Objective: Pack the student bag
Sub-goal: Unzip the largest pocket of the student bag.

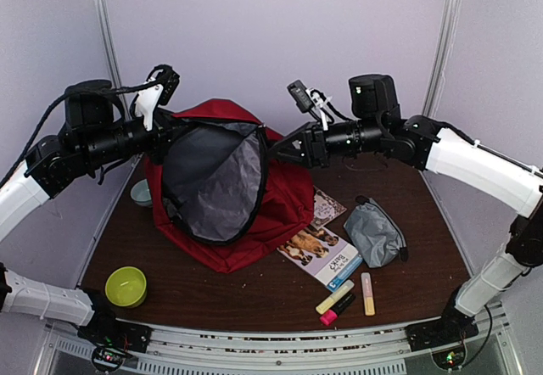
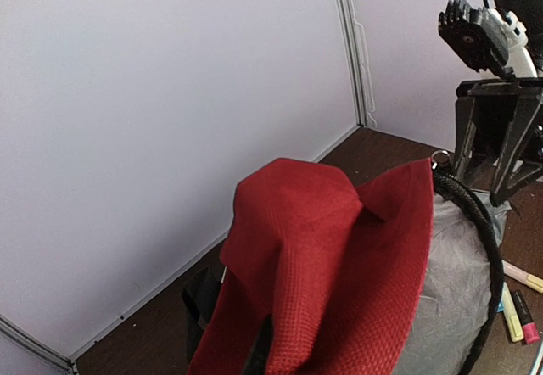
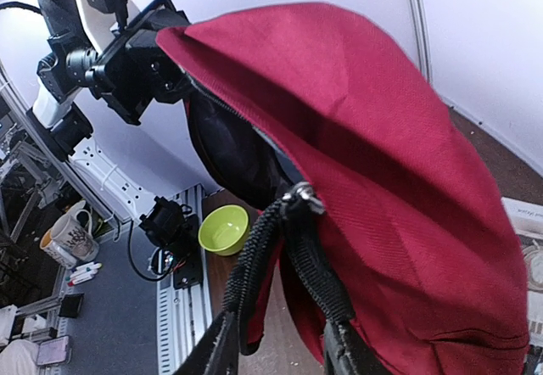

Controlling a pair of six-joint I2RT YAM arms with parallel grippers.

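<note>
A large red fabric backpack with grey lining (image 1: 284,201) is shown with its base resting on a dark brown counter (image 1: 246,294) and its mouth held up wide between two robot claws. The left claw (image 1: 172,131) is closed tight on one side of the backpack's rim, and red cloth is seen draped from it. The right claw (image 1: 284,148) is placed at the opposite rim with its jaws parted. A black zip edge (image 3: 254,265) and a silver zip pull (image 3: 304,195) lie just ahead of it, and whether that edge is pinched at all cannot be told. Nothing is seen inside the grey lining. The main risk is judged to be that the rim at the right claw slips free. The mouth would then sag and fold shut, because only the left claw's side would be held up. A booklet with dog pictures (image 1: 321,252) is partly tucked under the backpack on the near side of the right claw, so it could be dragged if the backpack is tugged. A small pale teal cup (image 1: 140,193) sits just beside the backpack near the left claw and could be knocked over. A soft grey zip pouch (image 1: 373,232) and several highlighter pens (image 1: 348,297) lie well apart from the right claw on its near side.
</note>
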